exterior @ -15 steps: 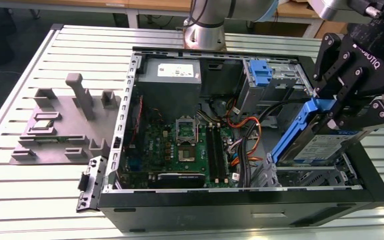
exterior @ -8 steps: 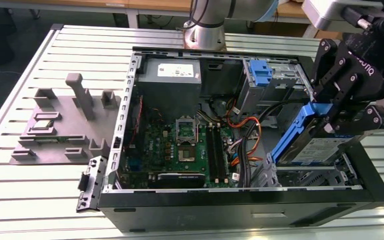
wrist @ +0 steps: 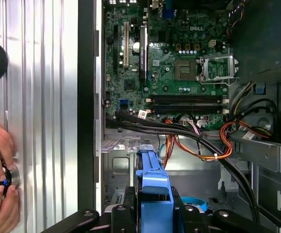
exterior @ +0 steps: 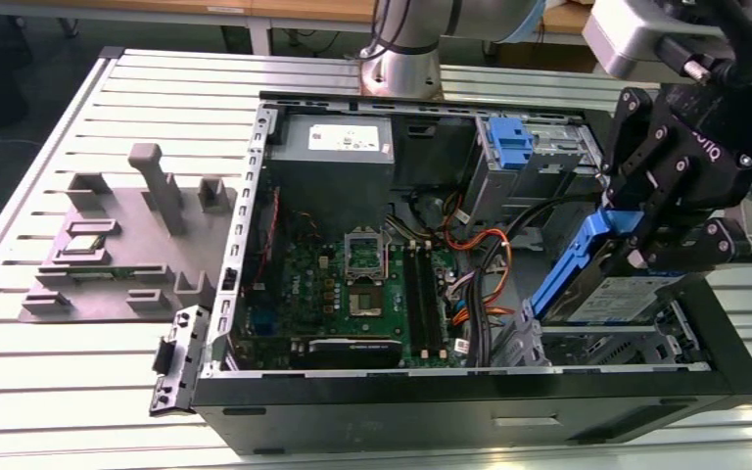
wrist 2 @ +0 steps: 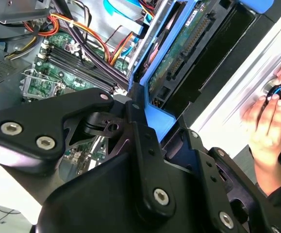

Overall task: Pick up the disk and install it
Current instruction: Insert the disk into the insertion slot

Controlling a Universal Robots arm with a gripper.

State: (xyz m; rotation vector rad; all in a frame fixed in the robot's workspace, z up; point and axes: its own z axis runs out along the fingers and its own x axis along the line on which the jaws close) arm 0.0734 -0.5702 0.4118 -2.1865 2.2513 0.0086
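The disk point(exterior: 607, 297), silver-grey with a blue-and-white label and blue side rails, hangs tilted on edge over the metal drive bay point(exterior: 586, 345) in the open case's corner at the exterior view's right. My gripper point(exterior: 640, 245) is shut on it from above, its black fingers clamping the blue rails. In the second wrist view the disk's green underside point(wrist 2: 178, 48) and its connector edge show beyond the gripper point(wrist 2: 158, 127). In the first wrist view a blue rail of the disk point(wrist: 152, 177) stands between the gripper's point(wrist: 152, 213) black fingers, above the bay floor.
The open computer case point(exterior: 481, 397) holds a motherboard point(exterior: 363, 274), a grey power supply point(exterior: 330, 147), orange and black cables point(exterior: 484, 257) and a blue bracket point(exterior: 511, 142) on the drive cage. A grey fixture point(exterior: 128, 235) lies beside it. A person's hand point(wrist 2: 269, 116) works a knob outside the case wall.
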